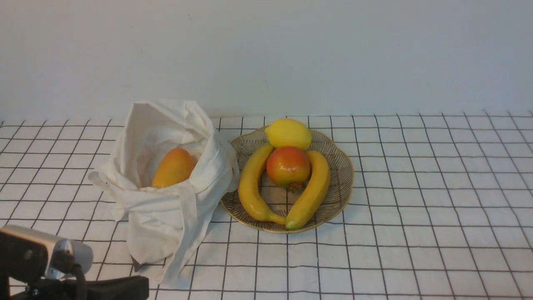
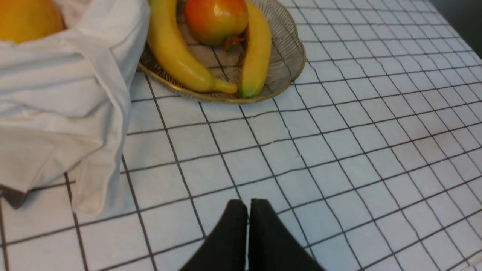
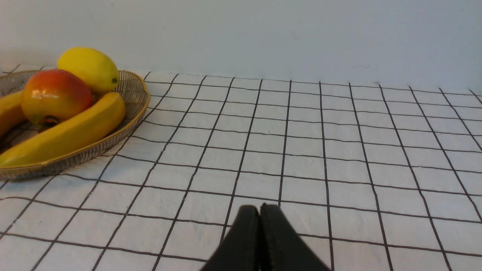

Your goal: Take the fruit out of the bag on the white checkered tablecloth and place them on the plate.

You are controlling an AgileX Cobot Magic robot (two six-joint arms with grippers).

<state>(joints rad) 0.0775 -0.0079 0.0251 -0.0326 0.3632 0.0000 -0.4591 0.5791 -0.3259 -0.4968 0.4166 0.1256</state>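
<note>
Open tablecloth (image 1: pixel 437 187) right of plate (image 1: pixel 348 175)

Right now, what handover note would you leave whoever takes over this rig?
Left gripper: shut, empty, over bare tablecloth near the bag.
Right gripper: shut, empty, over tablecloth, clear of the plate.
Lemon: on the plate's far side, with two bananas and a red-orange fruit.
Mango: inside the open bag, left of the plate.
Done: lemon plated. Left: lift the mango out and set it on the plate.

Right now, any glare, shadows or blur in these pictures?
Front view: soft even light, faint shadows by the plate. Right wrist view: a white glint on the red-orange fruit. Left wrist view: the shut left gripper is a featureless dark shape.
</note>
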